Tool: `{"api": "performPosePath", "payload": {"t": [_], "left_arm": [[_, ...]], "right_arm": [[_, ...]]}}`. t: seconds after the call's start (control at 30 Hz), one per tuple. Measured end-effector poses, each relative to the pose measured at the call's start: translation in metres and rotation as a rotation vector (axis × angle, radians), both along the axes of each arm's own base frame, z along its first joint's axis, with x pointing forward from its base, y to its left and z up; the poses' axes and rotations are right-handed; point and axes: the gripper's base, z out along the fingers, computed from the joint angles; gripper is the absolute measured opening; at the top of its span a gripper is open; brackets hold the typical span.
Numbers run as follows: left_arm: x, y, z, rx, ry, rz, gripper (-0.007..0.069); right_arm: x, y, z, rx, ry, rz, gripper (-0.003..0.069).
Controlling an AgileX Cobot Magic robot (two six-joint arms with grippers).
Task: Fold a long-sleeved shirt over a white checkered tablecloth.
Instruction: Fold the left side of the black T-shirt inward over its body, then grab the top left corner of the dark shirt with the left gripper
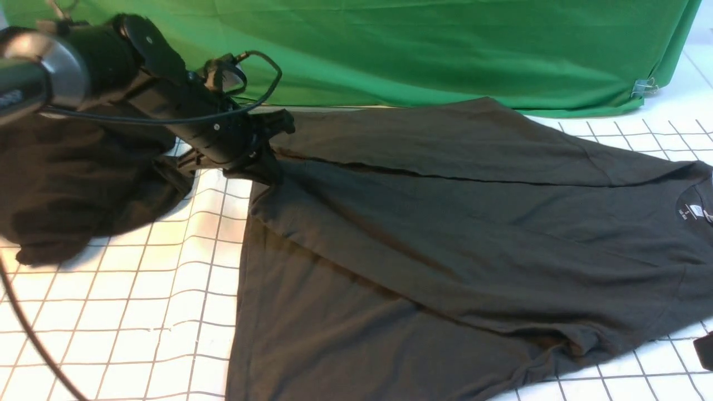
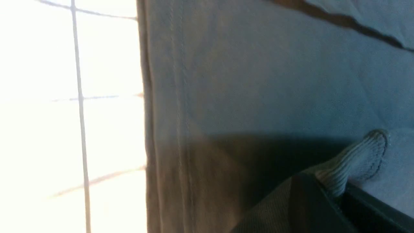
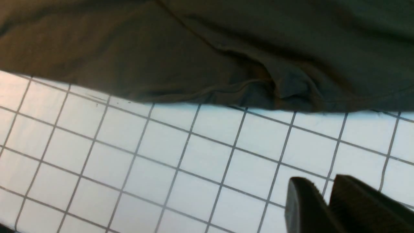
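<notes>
Far left, spare cloth: a deep-black, shapeless heap of cloth [image 1: 83, 184] lies partly under my left arm. I judge it is parked away from the work.
Left gripper: the black two-fingered left gripper [image 1: 266, 161] is low at the shirt's far hem corner. Its fingers are pressed together on a grey ribbed cuff [image 2: 359, 161], and the wrist view shows the knit squeezed between them.
Reason for the hold: I judge the near sleeve is being laid across the body. Pinching the cuff lets me set its end near the hem.
Surface: the white checkered tablecloth [image 1: 139, 301] is a wide white sheet gridded with thin dark lines. Its squares give me straight references for the folds.
Task item: the large charcoal-grey jersey long-sleeved shirt [image 1: 445, 234] lies on the tablecloth from centre to right. The hem is to the left, and the round neck [image 1: 696, 206] with its label is at the far right.
Fold line: a long crease [image 1: 445, 175] runs across the far part, where one layer overlaps the body.
Backdrop: plain bright green fabric [image 1: 418, 50] hangs behind, held by a small metal clip [image 1: 643, 86].
Right gripper: the black right gripper [image 3: 318, 184] hovers over bare tablecloth near the shirt's near edge. Its fingers are slightly apart and hold nothing.
Near edge: a bunched wrinkle [image 3: 281, 84] sits there. I judge it wants smoothing next.
</notes>
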Motion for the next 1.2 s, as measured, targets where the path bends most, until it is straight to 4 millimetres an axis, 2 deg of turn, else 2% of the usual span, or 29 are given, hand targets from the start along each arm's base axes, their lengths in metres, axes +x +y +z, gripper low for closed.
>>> {"api": "performPosePath", "payload": {"t": [0.07,0.17,0.3,0.47,0.53,0.93,1.03,1.13,1.2], "left_arm": [[0.007,0.001,-0.012,0.001,-0.007,0.046,0.0027],[0.013,0.004,-0.015,0.011,-0.028,0.114,0.0052],[0.026,0.019,-0.01,-0.005,-0.127,0.242,0.0161],[0.031,0.031,-0.007,-0.06,-0.151,0.323,0.029],[0.032,0.034,-0.006,-0.08,-0.153,0.345,0.0312],[0.042,0.04,-0.002,-0.224,-0.187,0.59,0.0274],[0.045,0.039,-0.013,-0.223,-0.172,0.604,0.0273],[0.048,0.037,-0.033,-0.222,-0.135,0.618,0.0273],[0.05,0.035,-0.055,-0.235,-0.084,0.643,0.0273]], "right_arm": [[0.0,0.0,0.0,-0.003,-0.001,0.003,0.0124],[0.0,0.0,0.0,-0.007,-0.004,0.009,0.0125],[0.0,0.0,0.0,-0.01,-0.007,0.014,0.0129],[0.003,0.0,0.002,-0.006,-0.041,0.004,0.0137],[0.003,0.0,0.002,-0.007,-0.045,0.003,0.0138],[0.003,0.0,0.002,-0.007,-0.048,0.002,0.015],[0.003,0.0,0.002,-0.007,-0.048,0.002,0.0155],[0.003,0.0,0.002,-0.007,-0.048,0.002,0.0157],[0.003,0.0,0.002,-0.006,-0.048,0.001,0.016]]}}
